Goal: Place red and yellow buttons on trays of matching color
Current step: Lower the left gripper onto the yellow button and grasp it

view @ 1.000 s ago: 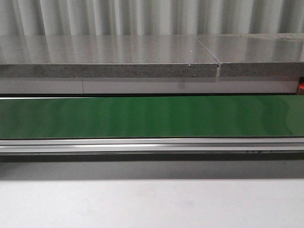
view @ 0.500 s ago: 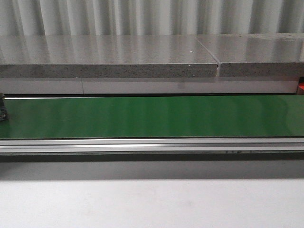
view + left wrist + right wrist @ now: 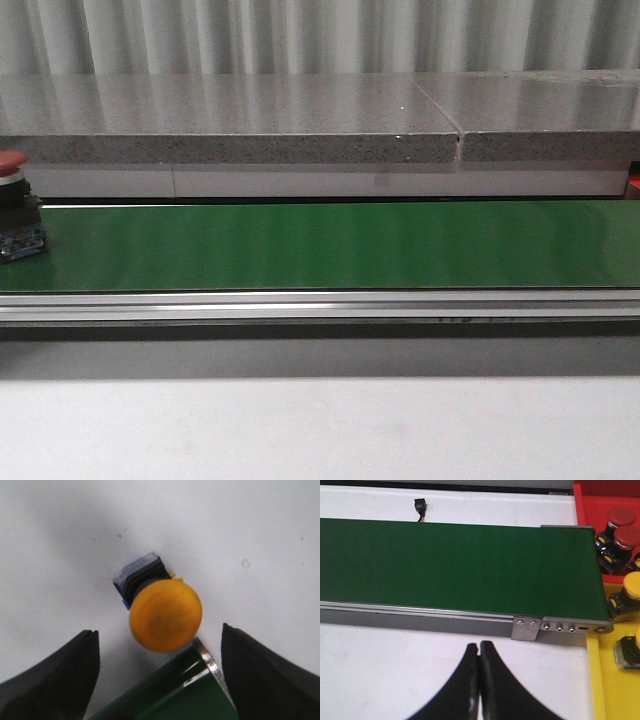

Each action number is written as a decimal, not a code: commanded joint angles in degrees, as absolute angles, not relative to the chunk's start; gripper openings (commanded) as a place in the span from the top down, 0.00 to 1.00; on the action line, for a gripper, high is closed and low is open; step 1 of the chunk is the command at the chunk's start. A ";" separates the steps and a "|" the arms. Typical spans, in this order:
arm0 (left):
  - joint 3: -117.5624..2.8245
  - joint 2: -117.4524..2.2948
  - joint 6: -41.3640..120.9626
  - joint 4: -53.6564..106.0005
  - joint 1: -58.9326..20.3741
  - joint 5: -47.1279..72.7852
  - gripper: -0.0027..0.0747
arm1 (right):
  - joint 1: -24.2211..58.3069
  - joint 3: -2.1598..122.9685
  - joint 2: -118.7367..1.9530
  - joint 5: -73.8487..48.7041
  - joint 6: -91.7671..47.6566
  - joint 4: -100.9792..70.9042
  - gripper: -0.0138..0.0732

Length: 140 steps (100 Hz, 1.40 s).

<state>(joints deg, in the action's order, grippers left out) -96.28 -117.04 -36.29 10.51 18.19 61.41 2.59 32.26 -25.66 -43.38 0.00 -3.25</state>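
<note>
The left gripper [image 3: 159, 672] hangs with its black fingers spread wide above a yellow mushroom-head push button [image 3: 165, 614] lying free on the white table [image 3: 250, 525], beside the green conveyor belt's end [image 3: 175, 695]. The right gripper [image 3: 479, 680] is clenched on nothing. Only its wrist view shows the red tray [image 3: 590, 502] holding red buttons [image 3: 622, 525] and the yellow tray [image 3: 600, 680] holding yellow buttons [image 3: 632, 587]. Only the front view shows a red-capped button [image 3: 12, 205] riding the belt's left edge.

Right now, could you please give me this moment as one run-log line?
left gripper: open above yellow button | right gripper: shut, empty | red button: on green belt, left end
</note>
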 commanded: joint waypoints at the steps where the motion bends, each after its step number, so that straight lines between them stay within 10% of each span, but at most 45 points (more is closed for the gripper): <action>1: -98.00 -114.39 -37.29 12.07 18.70 59.00 0.33 | 2.74 33.63 -25.95 -39.64 -0.38 -2.97 0.90; 54: -98.00 -117.73 -37.29 14.43 19.50 58.60 0.35 | 2.74 33.63 -25.95 -39.64 -0.38 -2.97 0.90; 90: -98.14 -117.61 -35.45 14.55 19.50 59.31 0.73 | 2.74 33.63 -25.95 -39.64 -0.38 -2.97 0.90; 140: -98.88 -110.58 -10.26 12.13 19.70 65.14 0.74 | 2.74 33.63 -25.95 -39.64 -0.38 -2.97 0.90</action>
<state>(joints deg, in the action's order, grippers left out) -97.03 -115.69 -13.81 12.42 19.57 64.17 2.59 32.26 -25.66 -43.38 0.00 -3.25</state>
